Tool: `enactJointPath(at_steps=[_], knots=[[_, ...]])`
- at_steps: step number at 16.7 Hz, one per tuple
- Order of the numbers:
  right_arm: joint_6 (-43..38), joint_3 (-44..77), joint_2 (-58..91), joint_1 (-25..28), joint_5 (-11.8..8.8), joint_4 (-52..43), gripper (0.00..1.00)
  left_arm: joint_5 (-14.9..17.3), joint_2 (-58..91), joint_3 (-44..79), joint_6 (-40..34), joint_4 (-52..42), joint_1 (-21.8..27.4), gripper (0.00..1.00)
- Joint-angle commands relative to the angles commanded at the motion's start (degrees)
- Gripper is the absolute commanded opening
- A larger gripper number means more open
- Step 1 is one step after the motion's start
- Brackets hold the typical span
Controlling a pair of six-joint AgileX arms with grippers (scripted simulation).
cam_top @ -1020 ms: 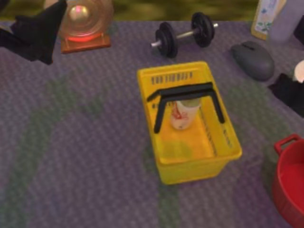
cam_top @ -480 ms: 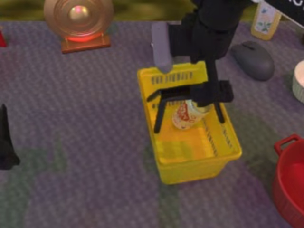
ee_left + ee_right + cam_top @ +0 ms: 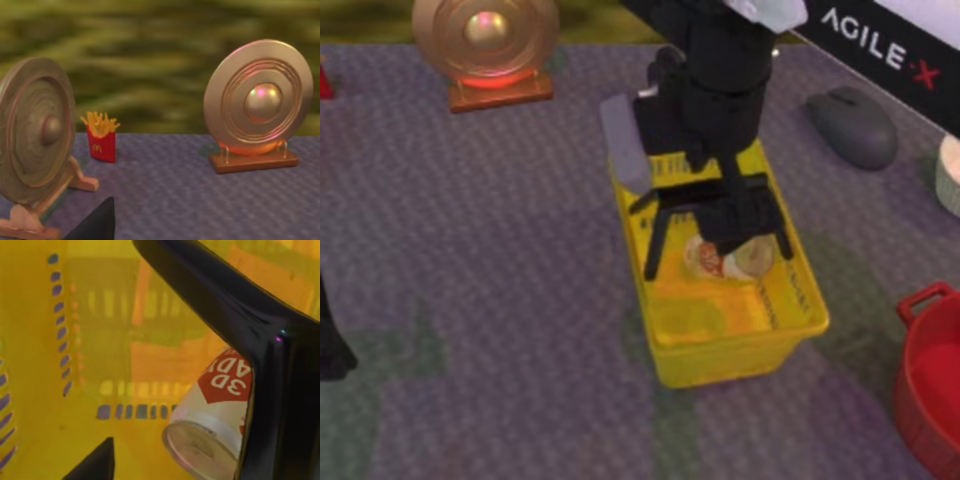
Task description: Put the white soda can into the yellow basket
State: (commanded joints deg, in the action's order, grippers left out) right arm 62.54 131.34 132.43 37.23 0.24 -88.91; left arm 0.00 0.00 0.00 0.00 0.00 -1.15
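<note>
Right pincer (image 3: pixel 732 243) down inside the yellow basket (image 3: pixel 790 330), open around the black handle, the tilted white soda can (image 3: pixel 725 258) lying loose on the floor; best closed on the handle next, as the can is already in the basket; left pincer parked at surface's left edge, state indiscernible.

My right arm reaches in from the top view's upper right, its pincer (image 3: pixel 728 240) pointing down. My left arm stays parked at the left edge.
</note>
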Motion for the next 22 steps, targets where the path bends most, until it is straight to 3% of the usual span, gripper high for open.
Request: enactJointPath(at_steps=[13, 22], knots=[[0.0, -6.6, -1.2, 0.0, 0.0, 5.4, 1.0, 0.0, 0.0, 0.0, 0.0, 0.0, 0.0, 1.0], [0.0, -6.6, -1.2, 0.0, 0.0, 5.4, 0.32, 0.0, 0.0, 0.0, 0.0, 0.0, 0.0, 1.0]])
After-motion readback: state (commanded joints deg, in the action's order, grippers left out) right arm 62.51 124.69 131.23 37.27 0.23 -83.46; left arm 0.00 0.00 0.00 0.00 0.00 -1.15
